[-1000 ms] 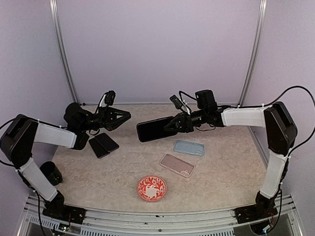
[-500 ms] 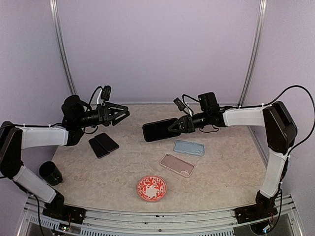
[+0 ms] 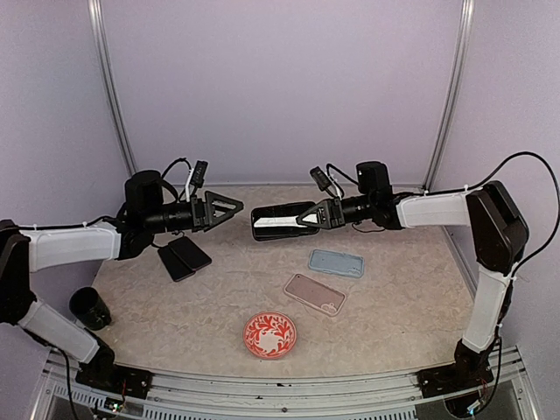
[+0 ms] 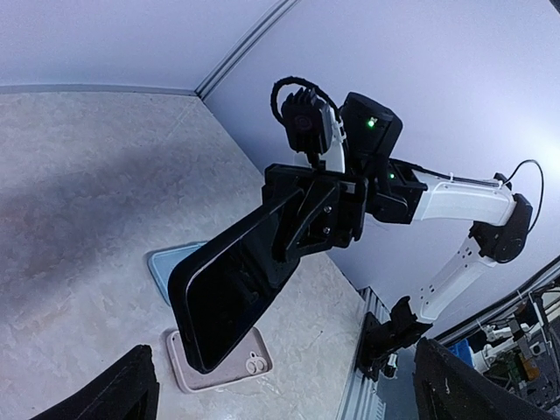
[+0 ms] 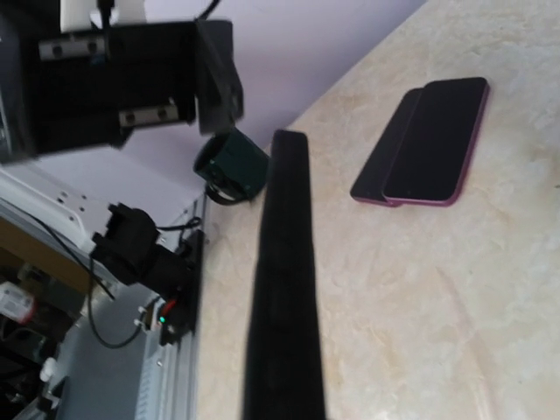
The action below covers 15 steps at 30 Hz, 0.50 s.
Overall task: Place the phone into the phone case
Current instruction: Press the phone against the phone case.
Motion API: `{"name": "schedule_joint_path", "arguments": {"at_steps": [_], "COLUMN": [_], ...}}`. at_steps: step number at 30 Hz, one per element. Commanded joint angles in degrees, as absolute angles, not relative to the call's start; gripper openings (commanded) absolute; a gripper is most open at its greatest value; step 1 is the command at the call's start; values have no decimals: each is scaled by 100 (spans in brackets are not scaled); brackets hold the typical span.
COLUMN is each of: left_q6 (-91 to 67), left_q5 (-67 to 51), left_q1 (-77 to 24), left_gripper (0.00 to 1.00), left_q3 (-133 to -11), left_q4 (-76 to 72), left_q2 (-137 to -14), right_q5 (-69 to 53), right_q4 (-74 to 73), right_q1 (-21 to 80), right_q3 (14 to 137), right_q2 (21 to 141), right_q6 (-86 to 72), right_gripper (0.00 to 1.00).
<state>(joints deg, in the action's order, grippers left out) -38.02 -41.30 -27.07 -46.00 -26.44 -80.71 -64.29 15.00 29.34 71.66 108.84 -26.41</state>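
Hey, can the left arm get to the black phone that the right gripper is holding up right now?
Probably yes. The open left gripper faces the free end of the black phone, which the right gripper holds in the air, and nothing stands between them.

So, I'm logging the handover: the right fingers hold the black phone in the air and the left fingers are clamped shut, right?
Not quite. The right fingers do hold the black phone in the air, but the left fingers are spread wide open, empty; the left wrist view shows it.

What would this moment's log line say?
right gripper: shut on phone, midair | left gripper: open, empty | blue case, pink case: on table
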Motion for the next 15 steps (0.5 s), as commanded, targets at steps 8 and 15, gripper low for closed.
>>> {"name": "schedule_joint_path", "arguments": {"at_steps": [8, 15], "left_q6": [-3388, -3522], "left_q5": [-3523, -3539], "left_q1": [-3162, -3235], "left_gripper": [98, 90], "left_q3": [-5005, -5238], "left_q4": [-2363, -2372], "left_q2": [-8455, -8716], "right_q5": [-6771, -6734], "right_q4": [3560, 3916], "right_q1": [3058, 3179], "right_q3": [6899, 6914], "right_q2": [10441, 10500], "right_q6": [-4202, -4557], "right_gripper": [0, 0]}}
